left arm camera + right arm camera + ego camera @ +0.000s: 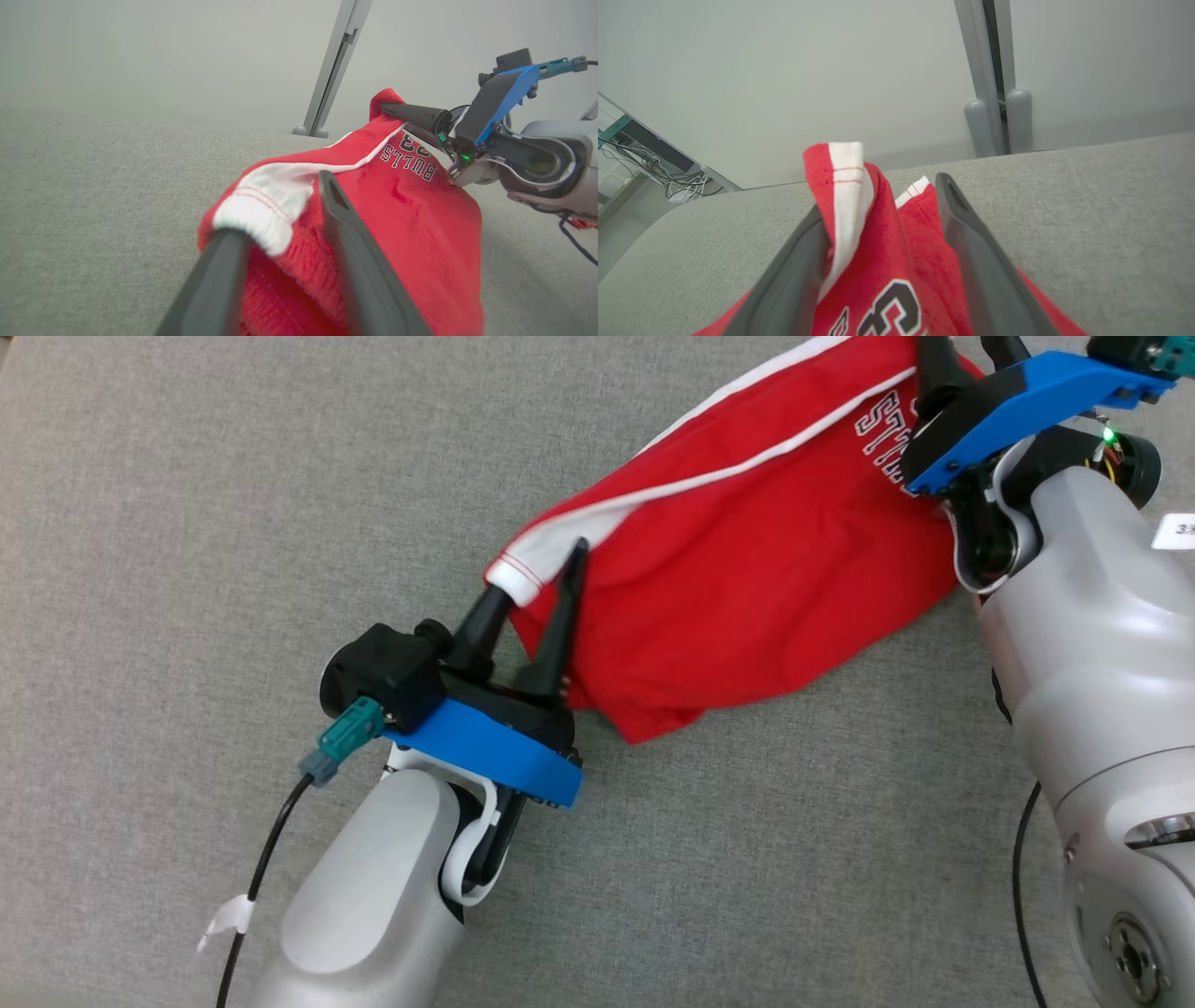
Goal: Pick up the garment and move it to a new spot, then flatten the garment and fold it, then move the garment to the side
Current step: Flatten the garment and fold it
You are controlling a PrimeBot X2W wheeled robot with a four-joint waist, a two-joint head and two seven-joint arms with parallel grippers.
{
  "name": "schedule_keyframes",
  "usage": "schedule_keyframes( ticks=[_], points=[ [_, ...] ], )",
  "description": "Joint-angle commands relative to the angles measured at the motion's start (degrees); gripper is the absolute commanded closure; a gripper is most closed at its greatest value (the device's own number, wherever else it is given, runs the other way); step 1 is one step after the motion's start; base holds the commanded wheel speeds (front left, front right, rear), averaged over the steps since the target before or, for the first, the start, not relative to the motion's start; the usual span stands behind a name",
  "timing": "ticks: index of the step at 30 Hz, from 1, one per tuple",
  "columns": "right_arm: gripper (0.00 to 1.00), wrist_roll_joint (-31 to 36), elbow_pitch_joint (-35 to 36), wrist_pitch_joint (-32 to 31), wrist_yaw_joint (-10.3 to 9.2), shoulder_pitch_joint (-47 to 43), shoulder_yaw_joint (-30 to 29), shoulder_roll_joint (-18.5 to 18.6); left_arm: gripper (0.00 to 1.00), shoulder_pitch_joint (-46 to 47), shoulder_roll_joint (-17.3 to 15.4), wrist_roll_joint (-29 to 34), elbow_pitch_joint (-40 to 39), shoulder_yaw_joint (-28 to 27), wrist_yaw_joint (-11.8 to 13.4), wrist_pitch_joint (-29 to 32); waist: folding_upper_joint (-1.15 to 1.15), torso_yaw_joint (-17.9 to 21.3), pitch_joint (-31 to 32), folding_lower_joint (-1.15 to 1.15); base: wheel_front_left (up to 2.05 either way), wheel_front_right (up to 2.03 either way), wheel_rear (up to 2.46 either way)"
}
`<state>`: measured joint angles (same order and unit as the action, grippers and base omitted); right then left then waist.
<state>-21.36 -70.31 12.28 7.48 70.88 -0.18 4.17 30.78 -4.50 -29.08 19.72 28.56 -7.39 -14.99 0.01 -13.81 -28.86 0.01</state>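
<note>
Garment (pixel 738 551): red, white stripes, bunched diagonally on grey counter (pixel 187 523).
Left pincer (pixel 546 574): fingers apart, white hem corner between them.
Right pincer (pixel 969 357): at garment's lettered end, fingers spread, tips off-frame.

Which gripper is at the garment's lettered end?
The right gripper, beside the white lettering; the left gripper straddles the white-cuffed end of the red garment.

Grey woven surface (pixel 187 476), red garment (pixel 728 569) bunched on it — white-trimmed
</note>
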Motion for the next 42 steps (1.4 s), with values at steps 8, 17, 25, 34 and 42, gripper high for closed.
schedule_keyframes(
  ticks=[8, 17, 25, 34, 42],
  points=[
    [0.0, 2.7, 0.21, 1.84, 0.02, -4.0, 8.02, 3.33, 0.0, -6.5, -0.11, 6.03, -1.64, -3.97, -0.15, -0.26, -0.01, 0.72, 4.02, -0.01, 0.0, 0.0, 0.0],
    [0.0, -2.23, 2.35, 1.41, 0.02, -9.05, 11.9, 7.64, 0.0, -13.4, -0.87, 8.97, -5.48, -8.22, -0.15, -0.26, -0.01, -0.11, 6.85, -0.01, 0.0, 0.0, 0.0],
    [0.0, -2.73, 1.85, -0.19, 0.02, -10.59, 16.89, 13.37, 0.0, -18.65, 1.0, 14.74, -15.35, -19.53, 2.81, -0.25, -0.01, -1.87, 6.32, -0.01, 0.0, 0.0, 0.0],
    [0.0, -2.09, 2.63, -2.35, 0.02, -9.21, 23.45, 14.34, 0.0, -21.96, 1.66, 14.49, -20.36, -23.46, 6.48, -0.25, -0.01, -3.7, 4.96, -0.01, 0.0, 0.0, 0.0],
    [0.0, 3.83, -1.01, -5.43, 0.01, -7.22, 29.94, 17.61, 0.0, -20.9, 1.65, 13.7, -20.51, -22.16, 8.21, -0.25, -0.01, -4.99, 3.89, -0.01, 0.0, 0.0, 0.0]
  ],
)
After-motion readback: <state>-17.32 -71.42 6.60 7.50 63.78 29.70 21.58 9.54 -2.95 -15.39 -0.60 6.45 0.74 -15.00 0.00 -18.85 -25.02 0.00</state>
